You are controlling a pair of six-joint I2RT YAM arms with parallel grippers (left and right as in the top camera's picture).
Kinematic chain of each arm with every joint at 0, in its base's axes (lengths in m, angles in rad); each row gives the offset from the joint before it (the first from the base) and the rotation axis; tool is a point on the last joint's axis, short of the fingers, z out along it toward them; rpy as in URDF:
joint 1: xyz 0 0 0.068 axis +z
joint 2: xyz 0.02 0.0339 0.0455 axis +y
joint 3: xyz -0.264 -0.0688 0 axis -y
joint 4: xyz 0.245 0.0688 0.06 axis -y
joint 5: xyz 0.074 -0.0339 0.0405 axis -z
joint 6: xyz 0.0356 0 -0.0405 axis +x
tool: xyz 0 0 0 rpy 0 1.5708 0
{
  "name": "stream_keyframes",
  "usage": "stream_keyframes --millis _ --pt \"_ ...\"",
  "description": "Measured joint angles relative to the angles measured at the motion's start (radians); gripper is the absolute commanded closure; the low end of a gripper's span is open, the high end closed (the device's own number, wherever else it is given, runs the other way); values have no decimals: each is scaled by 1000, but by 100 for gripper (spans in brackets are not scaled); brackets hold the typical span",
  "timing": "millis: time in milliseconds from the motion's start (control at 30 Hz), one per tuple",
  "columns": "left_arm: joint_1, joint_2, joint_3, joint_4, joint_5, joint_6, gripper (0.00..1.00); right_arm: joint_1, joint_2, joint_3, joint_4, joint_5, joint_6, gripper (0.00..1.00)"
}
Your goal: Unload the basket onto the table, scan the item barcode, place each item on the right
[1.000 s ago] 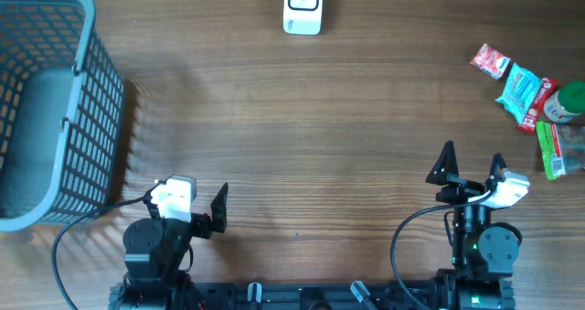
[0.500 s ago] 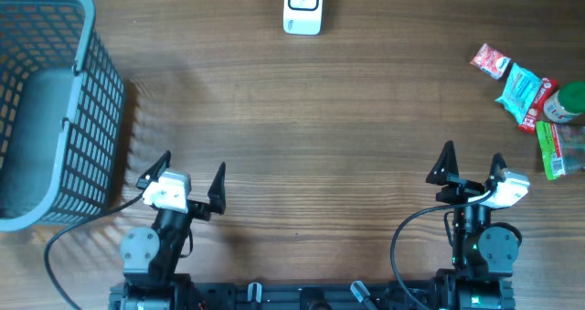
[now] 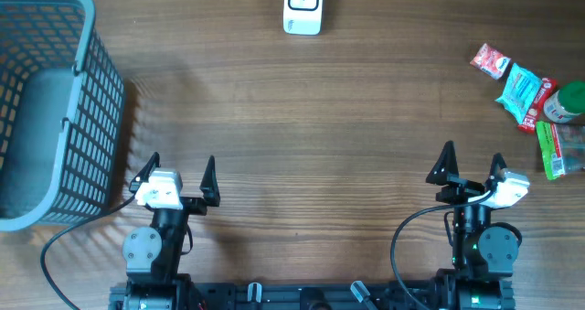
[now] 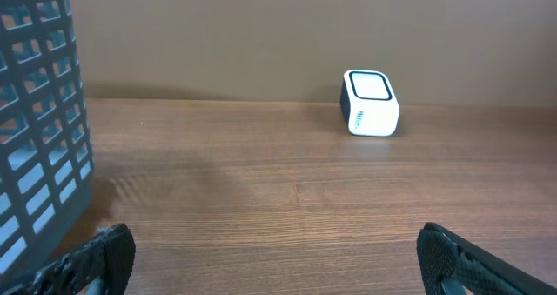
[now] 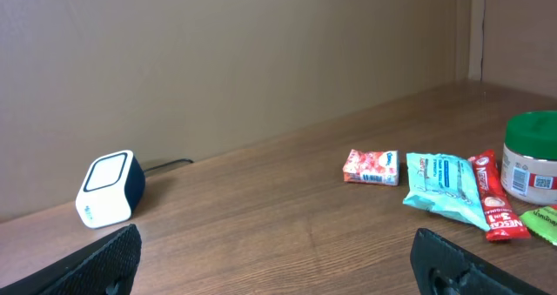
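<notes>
From overhead, the left gripper [image 3: 175, 176] waits near seven o'clock with its fingers spread and empty, the blue basket [image 3: 84, 90] close by at about nine. The right gripper [image 3: 472, 167] sits near five o'clock, fingers likewise spread and holding nothing. The items [image 3: 530, 95] lie clustered at two to three o'clock, up and to the right of the right gripper and well apart from the left, so the right arm looks the nearer one for a pickup. The scanner [image 3: 303, 6] stands at twelve o'clock, between the two arms. In the left wrist view, the scanner [image 4: 371, 103] sits ahead at about one o'clock, with the basket [image 4: 39, 130] wall at nine. In the right wrist view, the scanner [image 5: 109, 189] is at nine o'clock and the items [image 5: 452, 184] spread toward three, the red stick lying roughly lengthwise away from the camera.
</notes>
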Motion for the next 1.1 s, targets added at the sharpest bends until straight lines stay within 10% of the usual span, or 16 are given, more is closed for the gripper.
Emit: stream_keyframes --millis 767,1100 --pt "0 -7 0 0 -1 -41 0 0 0 0 1 1 -3 0" --pt "0 -10 0 1 -1 -41 0 0 117 0 2 1 -275 0"
